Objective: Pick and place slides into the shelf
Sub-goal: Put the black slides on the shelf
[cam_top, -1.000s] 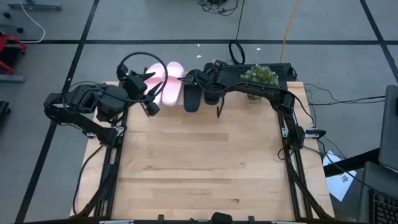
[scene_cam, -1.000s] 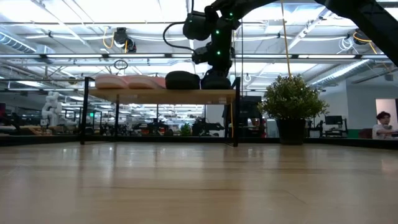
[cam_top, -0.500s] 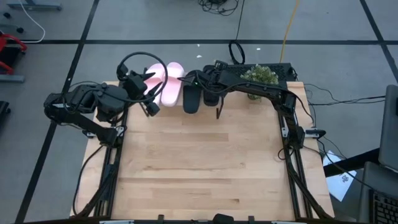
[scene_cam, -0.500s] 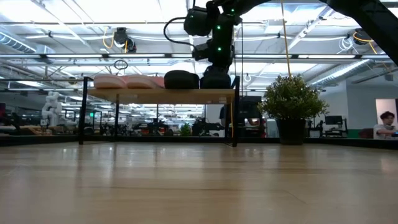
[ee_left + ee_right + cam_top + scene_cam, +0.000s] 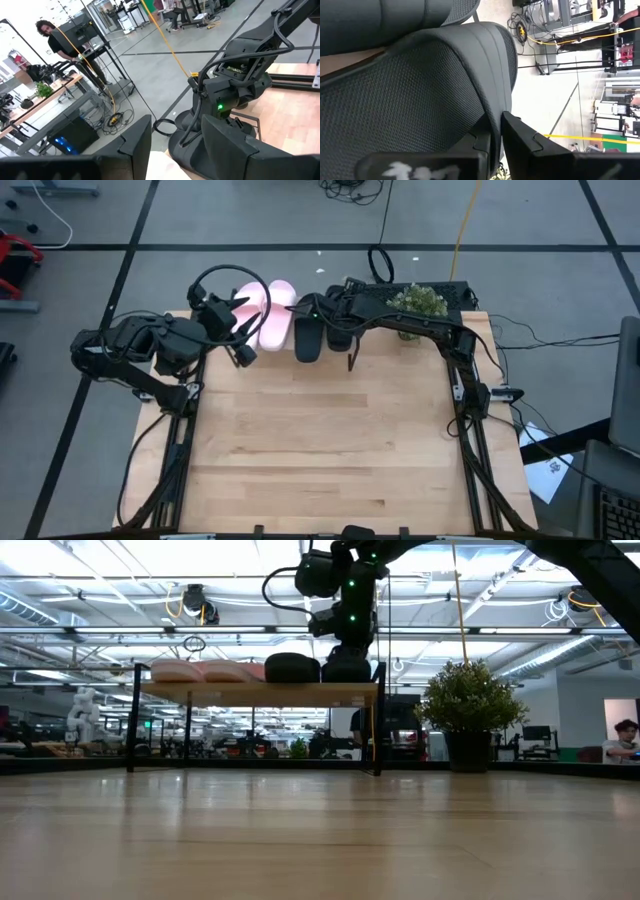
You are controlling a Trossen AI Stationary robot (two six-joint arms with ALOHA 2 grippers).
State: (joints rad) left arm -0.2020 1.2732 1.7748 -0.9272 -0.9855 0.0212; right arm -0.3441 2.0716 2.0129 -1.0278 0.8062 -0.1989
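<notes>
**Right end effector grips the last black slide on the shelf; almost nothing has changed**

Compared with a second ago, the scene is nearly the same. In the low view the right arm's wrist sits very slightly higher than it did, and the black slide under it looks unmoved. The left arm has not shifted.

The right end effector [image 5: 348, 652] reaches over the far edge of the desk [image 5: 320, 450] to the shelf [image 5: 255, 693], a low rack with a light wood top board and thin black legs. Its fingers [image 5: 530, 140] are clenched on the thin edge of a black slide [image 5: 420, 95], which fills the right wrist view with dark mesh texture. That slide [image 5: 347, 668] rests on the shelf's top board at its right end, just beside a potted plant [image 5: 467, 705].

A second black slide [image 5: 308, 337] lies beside it on the board, and two pale pink slides [image 5: 265, 315] lie to its left, all four side by side in a row.

The left end effector [image 5: 243, 335] waits near the left end of the shelf, beside the pink slides, its fingers [image 5: 134, 145] spread apart and holding nothing.

A person [image 5: 55, 42] stands at a workbench in the room beyond.
</notes>
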